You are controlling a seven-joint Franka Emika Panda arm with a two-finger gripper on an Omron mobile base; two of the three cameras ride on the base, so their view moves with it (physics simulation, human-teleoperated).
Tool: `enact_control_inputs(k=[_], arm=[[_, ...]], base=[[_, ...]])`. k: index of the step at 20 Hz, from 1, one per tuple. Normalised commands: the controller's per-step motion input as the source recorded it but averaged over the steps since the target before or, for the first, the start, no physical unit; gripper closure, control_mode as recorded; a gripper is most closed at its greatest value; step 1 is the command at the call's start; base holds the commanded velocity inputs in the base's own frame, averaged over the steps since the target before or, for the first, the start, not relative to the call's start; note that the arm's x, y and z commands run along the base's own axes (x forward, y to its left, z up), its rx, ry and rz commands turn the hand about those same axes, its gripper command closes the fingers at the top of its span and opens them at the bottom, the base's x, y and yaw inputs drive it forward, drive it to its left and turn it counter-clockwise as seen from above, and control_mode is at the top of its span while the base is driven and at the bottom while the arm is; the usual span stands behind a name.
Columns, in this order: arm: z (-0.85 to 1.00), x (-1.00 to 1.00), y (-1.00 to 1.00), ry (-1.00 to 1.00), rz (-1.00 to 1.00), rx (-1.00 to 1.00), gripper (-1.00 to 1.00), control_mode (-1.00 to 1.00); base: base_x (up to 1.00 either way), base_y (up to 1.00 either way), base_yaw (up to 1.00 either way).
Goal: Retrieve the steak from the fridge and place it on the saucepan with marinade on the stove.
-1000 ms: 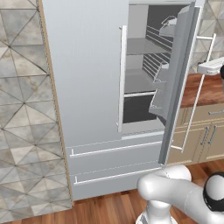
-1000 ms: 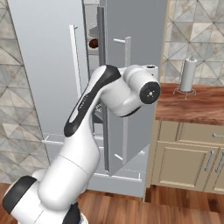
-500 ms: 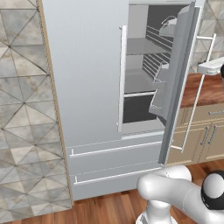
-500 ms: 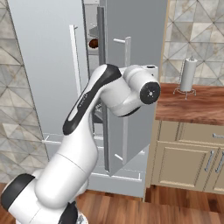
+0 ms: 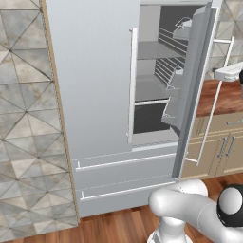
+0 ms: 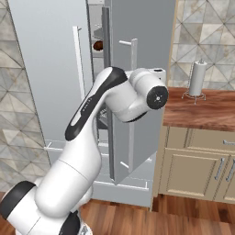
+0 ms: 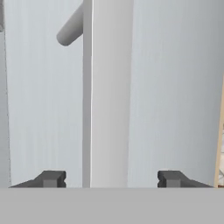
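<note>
One step is done: the fridge (image 5: 95, 95) door stands open; the gripper (image 7: 110, 179) straddles its handle (image 7: 109, 96), jaws spread; the steak (image 6: 97, 45) waits inside.

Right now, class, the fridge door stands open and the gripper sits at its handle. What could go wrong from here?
1. The open gripper straddles the bar handle; pulling away crookedly could snag it and swing the door.
2. The steak lies deep on a shelf behind the door's edge, so the arm may knock the door when reaching in.
</note>
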Motion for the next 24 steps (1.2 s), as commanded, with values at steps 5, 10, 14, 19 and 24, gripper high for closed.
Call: enact_control_inputs(k=[5, 10, 14, 19, 24], arm=[[0.0, 0.0, 0.0, 0.0, 0.0, 0.0, -1.0, -1.0], [0.1, -0.11, 0.0, 0.0, 0.0, 0.0, -1.0, -1.0], [0.22, -0.61, 0.0, -0.08, -0.01, 0.0, -1.0, -1.0], [0.19, -0.61, -0.01, -0.05, -0.03, -0.01, -1.0, -1.0], [0.06, -0.89, 0.66, -0.01, -0.36, -0.01, -1.0, -1.0]], base=[[0.0, 0.0, 0.0], [0.0, 0.0, 0.0], [0.0, 0.0, 0.0], [0.0, 0.0, 0.0], [0.0, 0.0, 0.0]])
